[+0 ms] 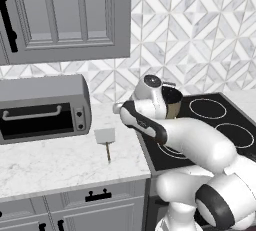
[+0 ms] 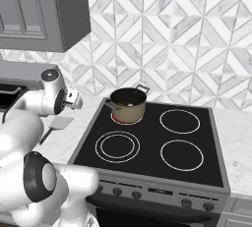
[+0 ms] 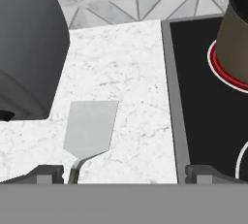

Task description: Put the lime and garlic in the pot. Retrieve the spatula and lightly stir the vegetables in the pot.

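Hand view: the tool (image 3: 124, 173) hangs released over the white marble surface (image 3: 135, 72), its fingertips spread wide with nothing between them. The spatula (image 3: 90, 128) lies flat just ahead of the tool's left fingertip, pale blade nearest the toaster oven (image 3: 29, 48), thin handle running back under the tool. In the right base view the pot (image 2: 129, 105) sits on the glowing rear-left burner of the stove (image 2: 157, 142), with something pale green inside, probably the vegetables already placed. To retrieve the spatula well, centre the tool over the thin handle, descend straight until it nearly meets the surface, then clench.
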{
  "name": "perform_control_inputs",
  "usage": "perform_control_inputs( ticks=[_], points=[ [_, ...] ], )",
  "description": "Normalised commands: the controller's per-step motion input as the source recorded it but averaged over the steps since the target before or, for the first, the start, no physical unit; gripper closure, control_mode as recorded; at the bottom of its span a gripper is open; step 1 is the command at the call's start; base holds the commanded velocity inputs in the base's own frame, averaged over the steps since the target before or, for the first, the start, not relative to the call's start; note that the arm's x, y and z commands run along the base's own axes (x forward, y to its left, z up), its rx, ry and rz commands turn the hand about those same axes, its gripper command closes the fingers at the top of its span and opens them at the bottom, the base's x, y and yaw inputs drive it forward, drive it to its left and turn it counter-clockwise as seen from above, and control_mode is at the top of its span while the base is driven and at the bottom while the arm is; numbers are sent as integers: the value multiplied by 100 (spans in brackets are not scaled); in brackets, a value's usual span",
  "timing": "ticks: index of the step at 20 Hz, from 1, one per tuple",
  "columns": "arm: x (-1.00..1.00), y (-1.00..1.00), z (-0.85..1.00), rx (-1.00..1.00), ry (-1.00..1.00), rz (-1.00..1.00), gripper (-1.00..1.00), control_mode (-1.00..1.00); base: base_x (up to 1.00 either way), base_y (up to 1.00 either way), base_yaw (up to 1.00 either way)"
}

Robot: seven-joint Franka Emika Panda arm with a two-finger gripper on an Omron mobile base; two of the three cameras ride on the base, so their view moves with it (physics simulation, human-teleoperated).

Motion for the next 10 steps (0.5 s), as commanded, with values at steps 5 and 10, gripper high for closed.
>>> perform_control_inputs(
  ticks=[5, 10],
  points=[
    [-10, 27, -19, -7, 5, 0, -100, -100, 0, 0, 0],
    [-74, 61, -29, -4, 13, 0, -100, -100, 0, 0, 0]
  ],
)
